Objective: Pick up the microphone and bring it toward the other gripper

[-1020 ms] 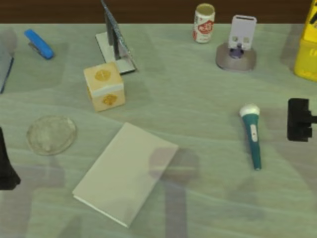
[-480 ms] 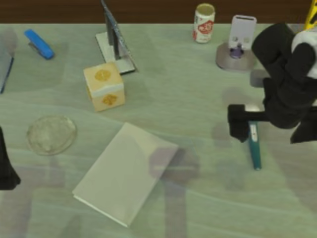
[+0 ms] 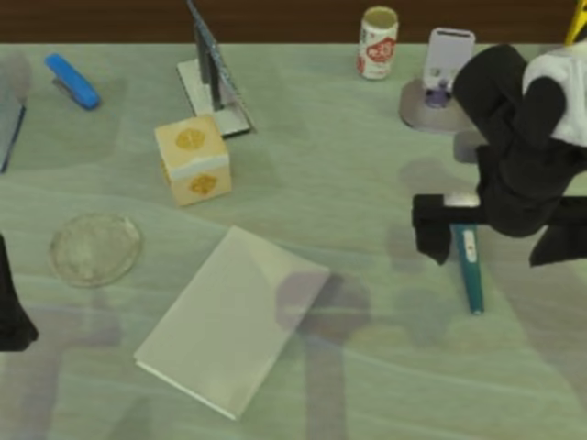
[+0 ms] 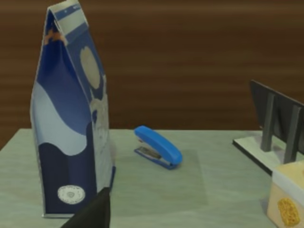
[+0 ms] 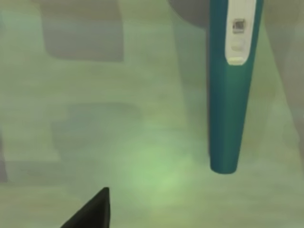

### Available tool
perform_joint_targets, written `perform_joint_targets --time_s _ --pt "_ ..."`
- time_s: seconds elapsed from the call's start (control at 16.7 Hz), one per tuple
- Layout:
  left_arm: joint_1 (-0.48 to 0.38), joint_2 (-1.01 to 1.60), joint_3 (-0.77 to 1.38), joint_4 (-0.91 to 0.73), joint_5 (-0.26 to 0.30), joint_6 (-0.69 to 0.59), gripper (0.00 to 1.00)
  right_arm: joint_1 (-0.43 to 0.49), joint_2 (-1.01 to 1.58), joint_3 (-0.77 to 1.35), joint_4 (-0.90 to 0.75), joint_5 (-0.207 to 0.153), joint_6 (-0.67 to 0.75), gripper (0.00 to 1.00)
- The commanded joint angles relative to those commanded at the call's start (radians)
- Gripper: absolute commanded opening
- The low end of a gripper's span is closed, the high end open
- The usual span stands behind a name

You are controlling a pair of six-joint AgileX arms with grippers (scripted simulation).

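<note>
Our right gripper (image 3: 440,229) hangs over the right side of the table (image 3: 367,165), right above the white head of the microphone (image 3: 470,270). We cannot tell how wide its jaws are, and it holds nothing we can see. The microphone lies flat, its teal handle pointing to the near edge. Bare table lies open around the handle. The phone stand (image 3: 438,92) and the can (image 3: 377,42) sit near the far edge. Our left gripper (image 3: 11,307) waits at the left edge, by the glass dish (image 3: 94,248).
</note>
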Motion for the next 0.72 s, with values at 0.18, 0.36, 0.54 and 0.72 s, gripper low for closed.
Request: perform_joint_targets --time_s 0.18,0.36,0.54,0.72 --pt "0.000 0.000 0.000 0.000 0.000 0.000 1.00 0.000 0.046 -0.028 0.069 0.000 -0.003 1.00" --pt "0.000 0.000 0.000 0.000 0.000 0.000 1.00 -0.003 0.127 -0.077 0.209 0.001 -0.004 1.00" --pt "0.000 0.000 0.000 0.000 0.000 0.000 1.00 -0.005 0.199 -0.120 0.323 0.001 -0.006 1.00" --pt "0.000 0.000 0.000 0.000 0.000 0.000 1.00 -0.006 0.218 -0.131 0.348 0.001 -0.006 1.00"
